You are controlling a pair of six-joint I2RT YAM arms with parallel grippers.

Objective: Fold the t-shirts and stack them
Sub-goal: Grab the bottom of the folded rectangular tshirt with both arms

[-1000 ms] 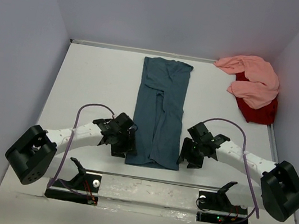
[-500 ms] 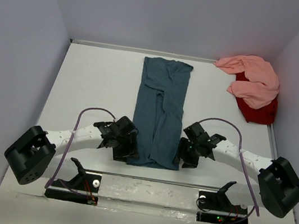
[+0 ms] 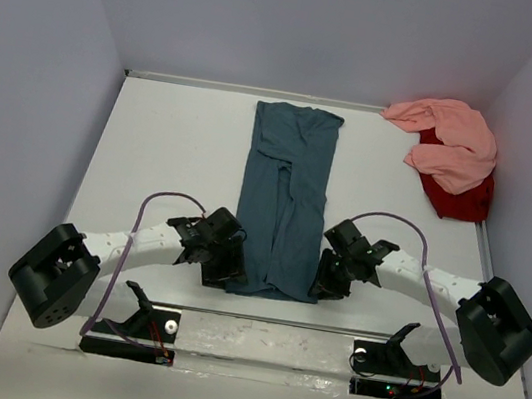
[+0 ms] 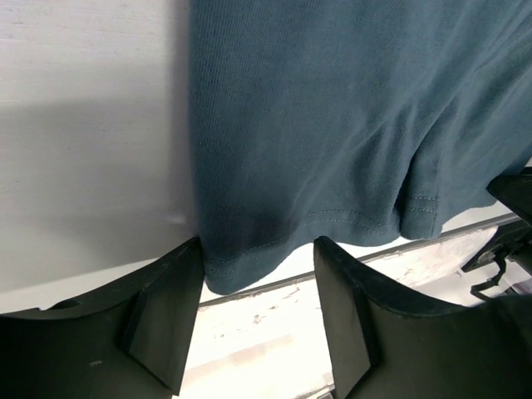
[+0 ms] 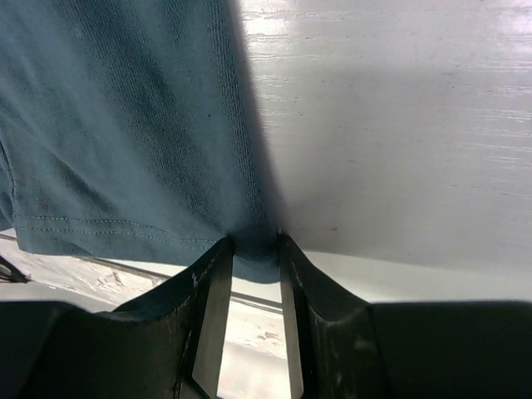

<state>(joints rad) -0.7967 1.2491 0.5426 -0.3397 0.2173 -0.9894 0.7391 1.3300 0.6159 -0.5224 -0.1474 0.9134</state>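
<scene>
Got teal shirt [image 3: 284, 202] folded into long strip, mid desk [image 3: 173, 144]. Seeing left claw [image 4: 258, 243] gaping round near-left hem corner, gripping nothing. Right claw [image 5: 255, 239] narrowed round near-right corner, can't tell if pinched. Leaves pink shirt [image 3: 453, 138], red shirt [image 3: 463, 200] heaped far right. Early days.

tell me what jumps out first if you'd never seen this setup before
A dark teal t-shirt, folded into a long strip, lies down the middle of the white table. The left gripper straddles its near left corner with jaws open, while the right gripper is closing around its near right corner. In the far right corner a salmon pink t-shirt lies crumpled over a red t-shirt.
</scene>
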